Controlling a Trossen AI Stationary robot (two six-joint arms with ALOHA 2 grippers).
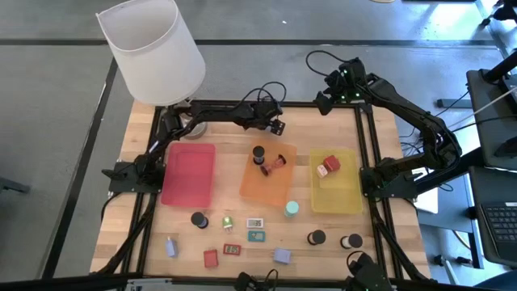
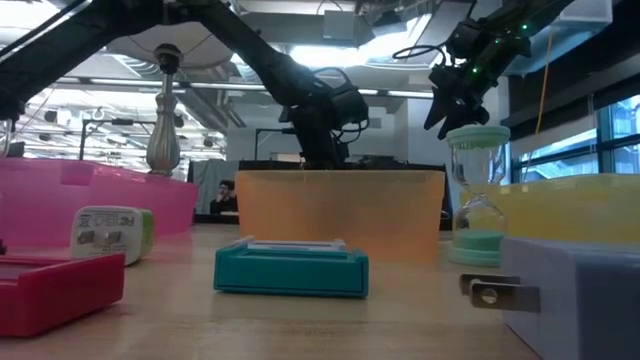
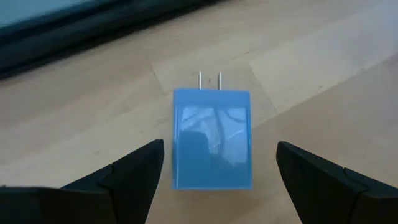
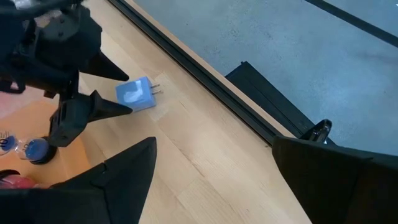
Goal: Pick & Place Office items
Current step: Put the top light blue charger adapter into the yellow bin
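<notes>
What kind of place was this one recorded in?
Probably an open-plan office or lab: the low view shows ceiling light strips and a seated person behind the wooden table, and the high view shows a keyboard beside it.

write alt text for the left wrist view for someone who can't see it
A small blue plug-in charger block with two metal prongs lies on the light wooden table, framed between the two dark, spread fingers of the left end effector, which does not touch it. A dark frame rail runs along the table's far edge.
</notes>
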